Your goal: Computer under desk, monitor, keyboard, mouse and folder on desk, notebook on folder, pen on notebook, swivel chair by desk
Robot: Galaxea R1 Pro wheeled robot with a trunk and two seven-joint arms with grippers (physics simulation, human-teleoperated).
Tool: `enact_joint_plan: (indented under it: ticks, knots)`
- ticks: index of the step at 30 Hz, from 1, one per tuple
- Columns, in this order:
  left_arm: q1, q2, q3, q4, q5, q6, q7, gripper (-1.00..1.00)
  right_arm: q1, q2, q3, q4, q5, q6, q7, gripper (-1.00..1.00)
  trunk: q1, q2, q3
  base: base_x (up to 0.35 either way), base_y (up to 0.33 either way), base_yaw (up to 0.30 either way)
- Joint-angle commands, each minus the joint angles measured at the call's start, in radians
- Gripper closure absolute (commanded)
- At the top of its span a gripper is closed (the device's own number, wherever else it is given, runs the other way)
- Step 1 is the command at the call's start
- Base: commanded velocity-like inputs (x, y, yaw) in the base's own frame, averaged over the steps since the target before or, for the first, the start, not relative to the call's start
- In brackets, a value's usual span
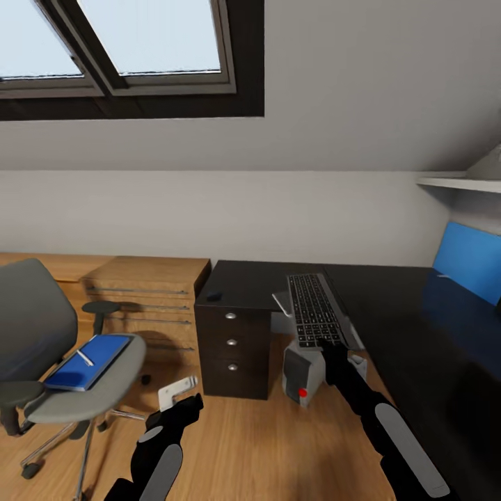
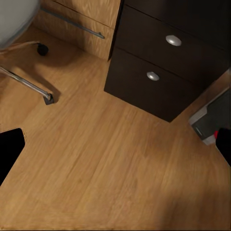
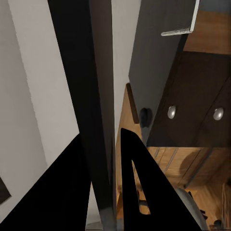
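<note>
Over the black worktop, the right end effector has the keyboard pinched by its near edge, fingers closed on the thin slab, and the board hangs tilted above the desk's inner corner. Right wrist view confirms it: two dark fingers clamped either side of the keyboard's edge. Below it on the wooden floor stands the computer, red light glowing, tucked just beside the three-drawer unit. The mouse sits on the desk's left end, well apart from the keyboard. Off to the left, the swivel chair carries the blue folder on its seat with the pen lying on top (a dark notebook edge may be in that stack, hard to tell). A light wooden drawer chest stands between chair and desk. The left end effector hangs low over bare floor, pale fingers parted, holding nothing. A blue wall panel lines the far right.
</note>
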State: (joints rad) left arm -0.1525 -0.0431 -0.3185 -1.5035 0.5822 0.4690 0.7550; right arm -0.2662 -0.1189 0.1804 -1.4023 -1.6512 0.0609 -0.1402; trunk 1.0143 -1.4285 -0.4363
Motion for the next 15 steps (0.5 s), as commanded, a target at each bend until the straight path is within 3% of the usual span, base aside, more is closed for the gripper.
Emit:
enact_joint_plan:
  ticks: [1,15]
  knots:
    - [-0.001,0.000,-0.001,-0.001,0.008,0.003,0.008,-1.00,-0.001,-0.001,0.001,-0.001,-0.007,0.000,-0.002,1.00,-0.005,0.006,0.002,-0.341,-0.024,0.000]
    - [-0.001,0.000,0.001,-0.001,0.024,0.003,0.007,-1.00,-0.001,0.000,0.001,0.014,-0.007,0.000,-0.001,1.00,-0.058,0.104,0.046,-0.344,-0.008,0.000]
